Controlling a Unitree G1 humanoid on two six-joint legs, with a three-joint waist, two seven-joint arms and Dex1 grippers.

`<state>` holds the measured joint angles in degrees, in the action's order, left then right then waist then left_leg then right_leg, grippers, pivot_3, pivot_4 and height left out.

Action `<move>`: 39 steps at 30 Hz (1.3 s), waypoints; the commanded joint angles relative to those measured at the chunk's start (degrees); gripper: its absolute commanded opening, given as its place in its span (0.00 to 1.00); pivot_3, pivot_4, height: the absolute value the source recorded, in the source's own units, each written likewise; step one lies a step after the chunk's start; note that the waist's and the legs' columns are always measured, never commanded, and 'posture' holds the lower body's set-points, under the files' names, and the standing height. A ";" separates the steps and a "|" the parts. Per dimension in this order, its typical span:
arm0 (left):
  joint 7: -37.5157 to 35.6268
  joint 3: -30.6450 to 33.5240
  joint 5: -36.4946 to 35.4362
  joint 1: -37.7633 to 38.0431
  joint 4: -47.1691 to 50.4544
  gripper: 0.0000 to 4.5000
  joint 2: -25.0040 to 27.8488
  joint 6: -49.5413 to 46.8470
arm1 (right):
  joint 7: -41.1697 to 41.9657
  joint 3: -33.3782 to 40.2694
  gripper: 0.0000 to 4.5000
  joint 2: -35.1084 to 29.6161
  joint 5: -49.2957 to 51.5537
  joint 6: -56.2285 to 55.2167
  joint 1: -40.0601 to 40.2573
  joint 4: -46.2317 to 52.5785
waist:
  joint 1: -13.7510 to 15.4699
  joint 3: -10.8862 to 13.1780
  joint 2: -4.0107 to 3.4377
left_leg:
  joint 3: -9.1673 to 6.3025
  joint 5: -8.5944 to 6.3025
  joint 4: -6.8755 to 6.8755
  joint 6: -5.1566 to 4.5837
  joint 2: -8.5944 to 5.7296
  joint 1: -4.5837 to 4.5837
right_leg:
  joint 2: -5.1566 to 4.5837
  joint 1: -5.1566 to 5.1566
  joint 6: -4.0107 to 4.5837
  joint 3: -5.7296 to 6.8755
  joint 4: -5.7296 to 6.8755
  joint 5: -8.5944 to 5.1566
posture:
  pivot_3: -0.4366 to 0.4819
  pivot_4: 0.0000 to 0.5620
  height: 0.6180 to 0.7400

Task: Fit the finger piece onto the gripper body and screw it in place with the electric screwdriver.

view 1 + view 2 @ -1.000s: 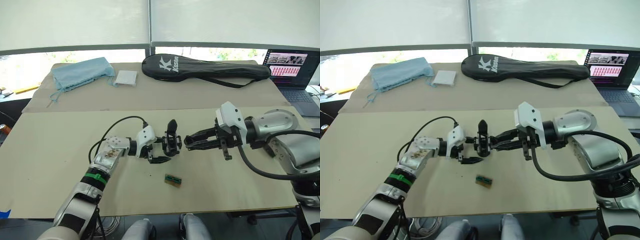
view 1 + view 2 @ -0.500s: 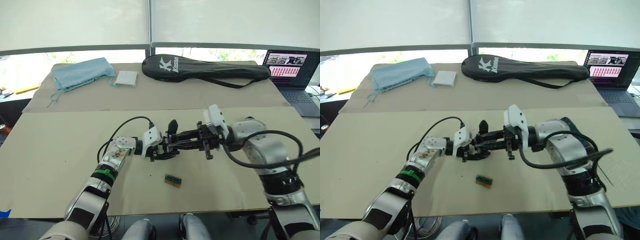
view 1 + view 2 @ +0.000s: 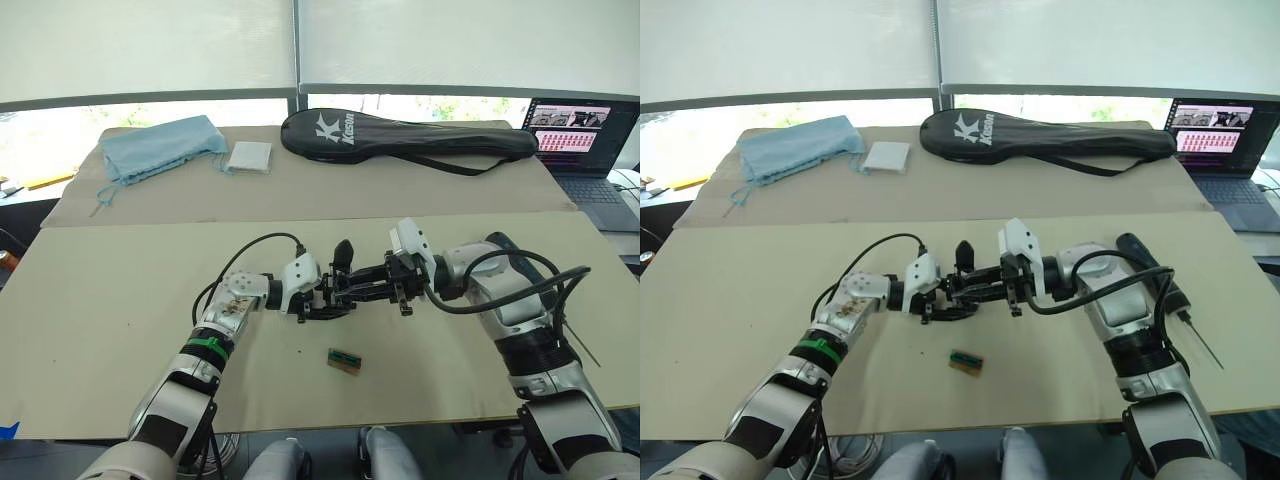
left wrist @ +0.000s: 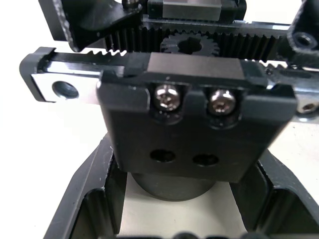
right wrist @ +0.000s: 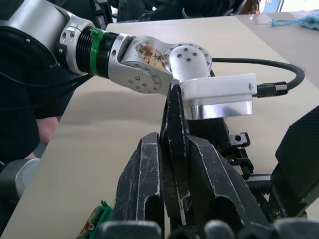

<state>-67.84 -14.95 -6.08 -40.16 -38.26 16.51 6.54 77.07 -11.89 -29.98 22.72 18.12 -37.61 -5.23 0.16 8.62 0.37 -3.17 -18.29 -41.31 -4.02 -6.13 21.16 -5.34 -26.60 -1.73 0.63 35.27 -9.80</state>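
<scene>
Fingers: right gripper (image 5: 172, 199) clamped on finger piece (image 5: 173, 149); left gripper (image 4: 174, 199) gripping gripper body (image 4: 189, 124), frame centre. Seat piece squarely, screw holes aligned, before fetching screwdriver (image 3: 1150, 272).

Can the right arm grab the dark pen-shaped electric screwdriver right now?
Probably not yet: the right gripper is shut on the small black pointed finger piece, and the dark pen-shaped electric screwdriver lies back beside its elbow.

black gripper body (image 4: 192, 129) held above table, toothed racks exposed; electric screwdriver (image 3: 1152, 270) lying flat, well apart.
</scene>
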 commanded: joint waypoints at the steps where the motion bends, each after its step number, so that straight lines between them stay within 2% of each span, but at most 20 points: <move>1: -0.94 -0.29 0.94 0.57 1.34 0.51 0.66 0.69 | 0.76 1.39 0.07 0.03 1.66 1.04 -1.56 1.13 | -0.09 0.00 0.00 | 0.00 0.00 0.00 0.00 0.00 0.00 | 0.00 -0.01 0.00 0.00 0.01 0.00 | 0.48 0.27 0.96; 9: -1.06 -0.25 1.00 0.39 1.36 0.51 0.61 0.55 | -0.76 3.61 0.07 0.23 5.03 7.39 -4.63 2.39 | -0.22 0.00 0.00 | 0.00 0.00 0.00 0.00 0.00 0.01 | -0.01 -0.04 0.00 0.00 0.03 0.00 | 0.48 0.27 0.96; 17: -1.25 -0.25 0.91 0.33 1.83 0.51 0.60 0.37 | -1.17 0.98 0.07 0.94 1.10 4.07 -3.37 0.75 | -0.35 0.00 0.00 | 0.00 0.00 0.00 0.00 -0.01 0.02 | -0.02 -0.04 0.00 0.00 0.04 0.00 | 0.48 0.27 0.96; 39: -0.92 0.19 1.01 0.14 2.24 0.51 0.52 -0.34 | -0.13 -2.80 0.07 -0.11 -4.34 4.08 -1.90 -4.27 | -0.46 -0.02 -0.02 | 0.00 0.00 -0.01 0.00 -0.01 0.01 | -0.02 -0.02 0.00 0.00 0.06 0.00 | 0.48 0.27 0.96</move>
<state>-68.13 -14.90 -5.28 -39.84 -36.96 16.84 6.01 77.24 -12.94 -29.01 21.16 21.40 -40.24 -7.44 -0.30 8.60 0.35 -3.17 -18.29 -41.32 -4.01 -6.15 21.16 -5.36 -26.62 -1.73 0.64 35.33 -9.80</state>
